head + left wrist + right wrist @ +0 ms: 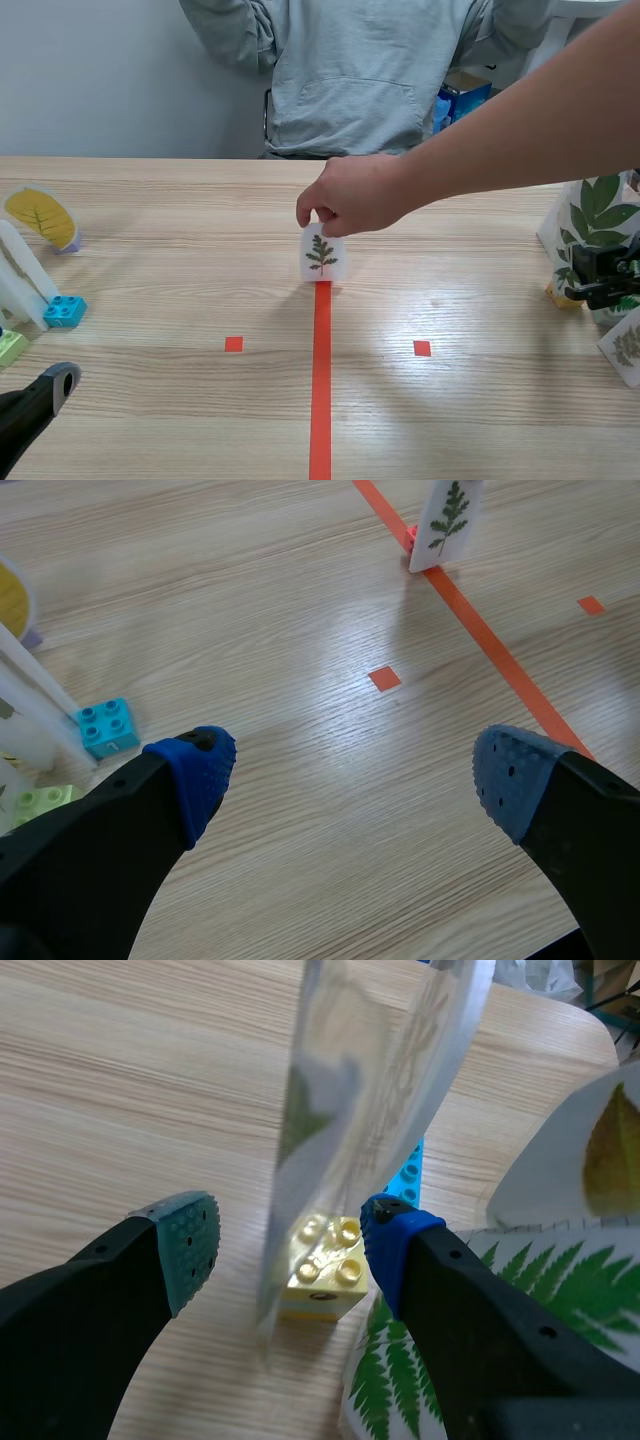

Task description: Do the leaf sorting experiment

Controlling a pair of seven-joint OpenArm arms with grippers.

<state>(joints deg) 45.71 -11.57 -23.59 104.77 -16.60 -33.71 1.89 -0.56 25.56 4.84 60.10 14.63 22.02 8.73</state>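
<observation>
left gripper point(350, 775): fingers wide apart | right gripper point(290, 1240): fingers apart (both low)

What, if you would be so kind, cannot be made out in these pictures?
Scene view: the person's hand covers the top of the centre leaf card.
Right wrist view: the laminated card on the yellow brick is blurred; its leaf is unreadable.
Left wrist view: the white card beside the cyan brick is cut off by the picture's edge.

A: Backdrop?
B: Plain pale grey wall point(90, 80). The bench point(150, 300) is light wood grain, with a rounded corner in the right wrist view.
A: Light?
B: Soft. There's a diffuse sheen on the bench top beside the orange-red tape line point(321, 380). A blue carton point(462, 100) sits past the far edge.
</observation>
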